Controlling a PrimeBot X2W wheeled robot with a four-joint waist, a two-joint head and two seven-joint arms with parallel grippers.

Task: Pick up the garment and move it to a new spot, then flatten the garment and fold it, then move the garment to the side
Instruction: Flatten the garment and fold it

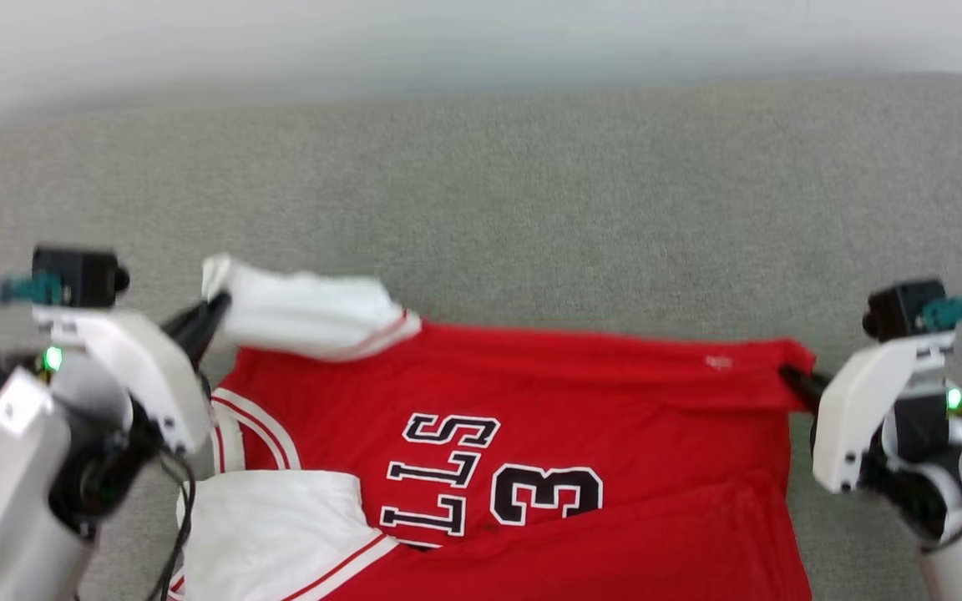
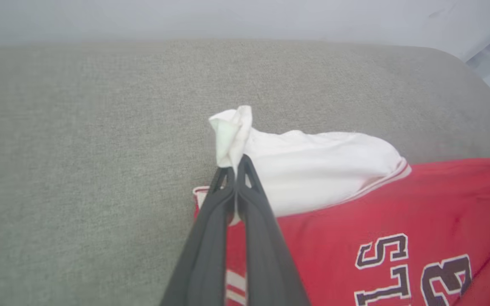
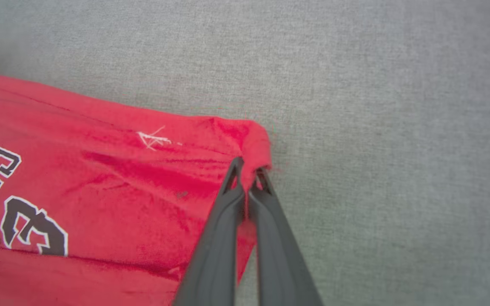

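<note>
You have the garment [image 1: 531, 392] strung between both hands, and its long axis runs left to right across the head view: collar and sleeves toward frame left, hem toward frame right.

Your left hand [image 1: 215, 310], at centre left, is clenched on the tip of the white sleeve [image 1: 306, 317]. In the left wrist view the two dark fingers [image 2: 253, 199] are pressed together with a tuft of white cloth poking out above them.

Your right hand [image 1: 792, 380], at centre right, is clenched on the red hem corner [image 3: 253, 144]. The right wrist view shows that corner pinched between its closed tips.

The edge you hold is the upper one in the head view, and it sits a little higher at the left end. From it the cloth spreads down the frame over the grey fabric surface [image 1: 531, 192] toward the bottom edge. The black lettering [image 1: 448, 472] reads sideways, the second sleeve [image 1: 281, 526] lies at the lower left, and a red flap [image 1: 681, 534] looks doubled over at the lower right.

Each hand is at its own end, so neither has to reach across. By my reading you are at the flattening or first fold. The coming move likely depends on carrying both ends together, square to that left-right axis. The sleeve grip is the weaker one, since a sleeve tip gives less control over the body cloth than the hem corner does.
</note>
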